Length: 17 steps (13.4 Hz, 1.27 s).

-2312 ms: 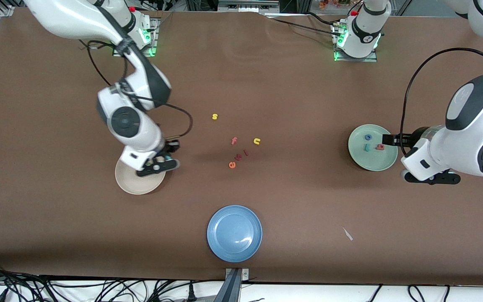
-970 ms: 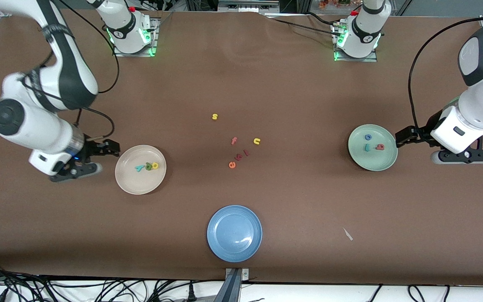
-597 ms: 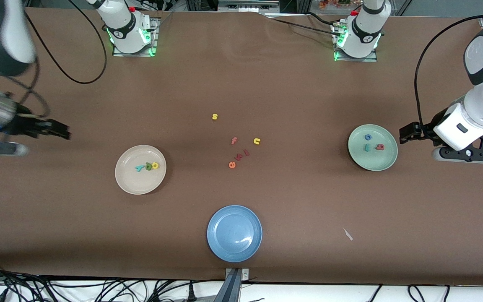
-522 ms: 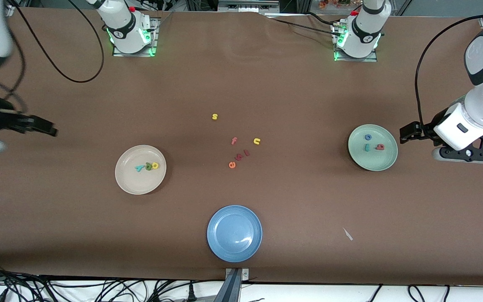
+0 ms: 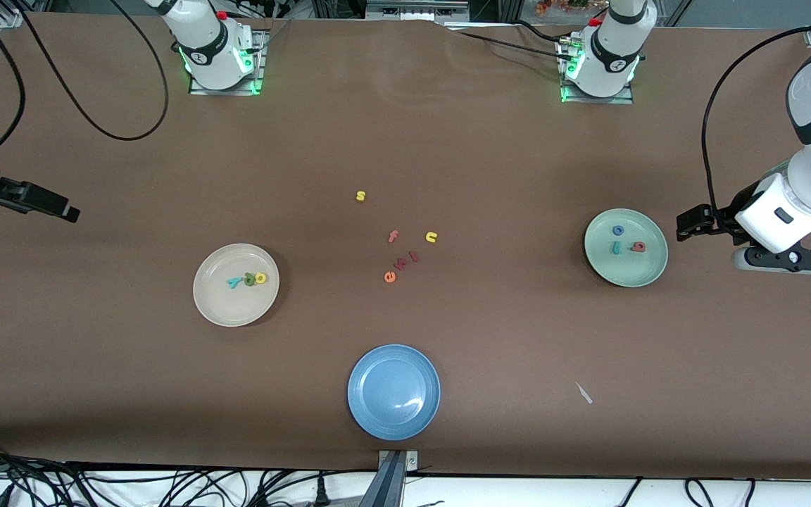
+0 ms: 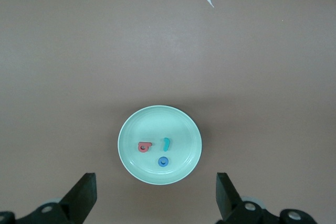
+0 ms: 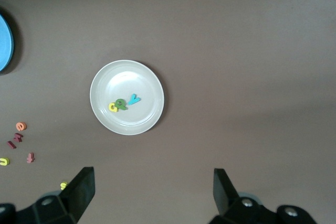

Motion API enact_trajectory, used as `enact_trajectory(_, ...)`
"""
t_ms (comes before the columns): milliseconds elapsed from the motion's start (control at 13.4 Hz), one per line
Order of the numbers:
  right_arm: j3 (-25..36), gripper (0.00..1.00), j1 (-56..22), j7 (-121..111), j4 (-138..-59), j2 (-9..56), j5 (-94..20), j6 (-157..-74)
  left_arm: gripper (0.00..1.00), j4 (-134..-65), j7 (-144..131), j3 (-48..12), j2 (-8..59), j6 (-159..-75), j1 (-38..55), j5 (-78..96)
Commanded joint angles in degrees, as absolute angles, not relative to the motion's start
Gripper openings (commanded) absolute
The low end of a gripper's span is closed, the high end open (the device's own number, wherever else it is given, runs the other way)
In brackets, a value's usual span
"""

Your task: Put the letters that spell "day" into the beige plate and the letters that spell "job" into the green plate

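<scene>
Front view shows the beige plate (image 5: 235,284) toward the right arm's end of the worktop (image 5: 405,141). The yellow d (image 5: 260,279), dark green a (image 5: 250,279) and teal y (image 5: 235,282) lie in it, close together. The green plate (image 5: 626,247) sits toward the left arm's end and holds the teal j (image 5: 616,247), blue o (image 5: 617,230) and pinkish-red b (image 5: 638,246).

These letters look tiny, light and a bit soft. I think you would pinch one by its thin sides, gently, or it may pop away.

The left gripper (image 5: 691,222) hangs just beside the green plate, fingers wide open and empty. The right gripper (image 5: 46,204) is over the worktop's edge, well apart from the beige plate, fingers open and empty too.
</scene>
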<state>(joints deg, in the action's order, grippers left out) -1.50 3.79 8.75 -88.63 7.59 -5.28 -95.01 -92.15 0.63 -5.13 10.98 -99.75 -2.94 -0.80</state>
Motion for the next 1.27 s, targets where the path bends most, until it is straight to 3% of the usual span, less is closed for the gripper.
enact_trajectory(0, -4.48, 1.00, 3.60, 11.42, -91.84, 3.52, -2.11, -94.74, 1.00, -92.46, 2.37, -4.92, 10.46, -99.32, -3.16, 1.05)
enact_trajectory(1193, -4.31, 1.00, 0.61, 1.50, -91.84, 3.95, -0.09, -89.38, 1.00, -92.46, 2.37, -5.01, 10.46, -99.32, -3.08, 1.05)
